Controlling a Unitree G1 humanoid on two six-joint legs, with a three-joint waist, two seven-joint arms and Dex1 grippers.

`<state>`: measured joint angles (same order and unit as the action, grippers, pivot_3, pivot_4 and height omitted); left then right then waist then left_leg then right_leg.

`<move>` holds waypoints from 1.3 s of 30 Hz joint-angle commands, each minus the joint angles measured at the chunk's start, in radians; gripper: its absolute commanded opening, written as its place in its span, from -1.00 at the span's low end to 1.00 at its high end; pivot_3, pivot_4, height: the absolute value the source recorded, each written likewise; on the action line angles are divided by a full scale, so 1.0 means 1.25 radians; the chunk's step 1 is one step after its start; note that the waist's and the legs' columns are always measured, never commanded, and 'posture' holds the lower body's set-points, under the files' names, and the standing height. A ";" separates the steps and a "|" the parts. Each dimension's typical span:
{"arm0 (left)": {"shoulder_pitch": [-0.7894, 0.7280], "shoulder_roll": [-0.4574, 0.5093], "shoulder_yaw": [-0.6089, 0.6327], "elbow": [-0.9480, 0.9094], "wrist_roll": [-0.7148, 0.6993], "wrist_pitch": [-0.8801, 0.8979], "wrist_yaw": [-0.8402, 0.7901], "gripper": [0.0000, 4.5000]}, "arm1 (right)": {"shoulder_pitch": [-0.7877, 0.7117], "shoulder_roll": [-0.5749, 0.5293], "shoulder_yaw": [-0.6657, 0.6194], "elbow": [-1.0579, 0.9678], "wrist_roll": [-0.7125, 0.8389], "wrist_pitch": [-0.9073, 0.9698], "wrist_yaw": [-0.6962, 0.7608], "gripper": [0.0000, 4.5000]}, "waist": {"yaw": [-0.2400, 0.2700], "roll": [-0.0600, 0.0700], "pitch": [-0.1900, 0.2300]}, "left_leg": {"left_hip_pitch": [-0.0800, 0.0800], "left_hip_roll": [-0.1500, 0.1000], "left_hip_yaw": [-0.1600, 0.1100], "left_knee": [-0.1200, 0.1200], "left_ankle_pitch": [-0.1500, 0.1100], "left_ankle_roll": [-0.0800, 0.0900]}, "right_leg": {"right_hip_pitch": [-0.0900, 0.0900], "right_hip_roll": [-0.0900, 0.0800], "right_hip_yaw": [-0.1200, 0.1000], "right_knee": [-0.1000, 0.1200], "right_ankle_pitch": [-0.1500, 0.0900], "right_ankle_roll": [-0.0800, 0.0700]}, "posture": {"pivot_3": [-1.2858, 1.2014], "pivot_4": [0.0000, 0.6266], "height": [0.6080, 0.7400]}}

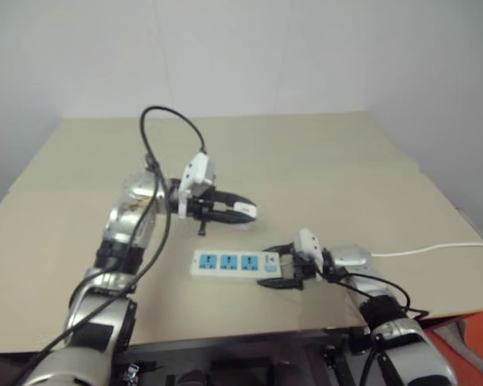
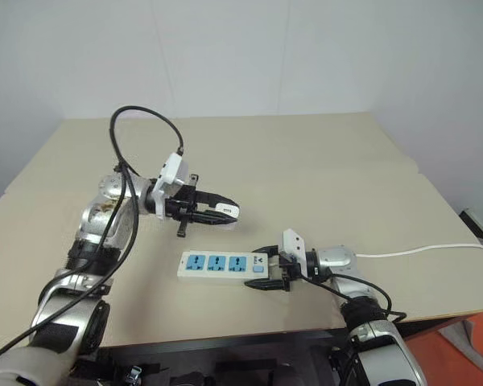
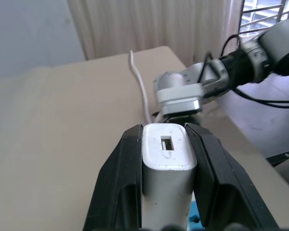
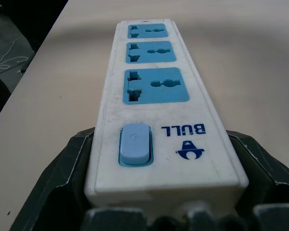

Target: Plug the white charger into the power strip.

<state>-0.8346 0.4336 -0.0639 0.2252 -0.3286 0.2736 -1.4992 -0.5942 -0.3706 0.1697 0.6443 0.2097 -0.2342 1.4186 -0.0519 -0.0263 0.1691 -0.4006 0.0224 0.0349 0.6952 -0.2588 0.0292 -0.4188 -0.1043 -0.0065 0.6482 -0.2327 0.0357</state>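
Left eye view: left pincer point(image 1: 240, 211), level above the table, pinches the white charger point(image 1: 243, 210); right pincer point(image 1: 280, 269) clamps the power strip point(image 1: 233, 263).

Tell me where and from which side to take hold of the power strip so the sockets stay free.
Grip the power strip at its switch end, coming in along its length from the cord side, fingers on the two long edges. The right gripper holds it there now, clear of all three sockets. The bar lies flat on the table.
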 commanded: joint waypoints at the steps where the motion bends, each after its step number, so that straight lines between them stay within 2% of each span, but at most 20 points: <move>1: 0.045 0.005 0.002 -0.086 -0.055 0.048 0.022 -0.54 | 0.000 0.008 0.025 0.023 -0.022 -0.007 0.021 0.52 | 0.000 0.000 0.000 | 0.000 0.000 0.000 0.000 0.000 0.000 | 0.000 0.000 0.000 0.000 0.000 0.000 | 0.03 -0.52 1.00; 8: 0.144 -0.036 -0.012 -0.147 -0.086 0.091 0.112 -0.54 | 0.002 0.017 0.034 0.016 -0.025 -0.006 0.028 0.52 | 0.003 0.000 0.000 | 0.001 0.000 0.001 0.000 0.000 0.000 | 0.000 0.000 0.001 0.000 0.000 0.000 | 0.03 -0.52 1.00; 14: 0.186 -0.065 -0.035 -0.131 -0.073 0.056 0.155 -0.54 | 0.006 0.021 0.036 0.016 -0.031 -0.011 0.022 0.52 | 0.003 0.000 0.000 | 0.002 0.000 0.002 -0.001 0.000 0.000 | 0.000 0.000 0.002 -0.001 0.000 0.000 | 0.03 -0.52 1.00; 28: 0.226 -0.073 -0.068 -0.067 -0.031 -0.069 0.178 -0.54 | 0.023 0.014 0.036 -0.009 -0.034 -0.007 0.012 0.52 | 0.005 0.000 -0.001 | 0.002 0.000 0.003 -0.001 0.000 0.000 | 0.000 0.001 0.003 -0.001 0.000 0.000 | 0.03 -0.52 1.00; 39: 0.262 -0.067 -0.062 -0.070 -0.046 -0.080 0.171 -0.54 | 0.023 0.015 0.038 -0.008 -0.034 -0.005 0.012 0.52 | 0.006 0.000 -0.002 | 0.003 0.000 0.003 -0.001 0.000 0.000 | 0.000 0.001 0.004 -0.002 0.000 0.000 | 0.03 -0.52 1.00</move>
<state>-0.5161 0.3467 -0.1473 0.1559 -0.3725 0.1843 -1.2785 -0.5838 -0.3640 0.1726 0.6354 0.1980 -0.2537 1.4173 -0.0449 -0.0264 0.1666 -0.3974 0.0230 0.0392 0.6939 -0.2592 0.0297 -0.4189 -0.1036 -0.0018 0.6461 -0.2327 0.0354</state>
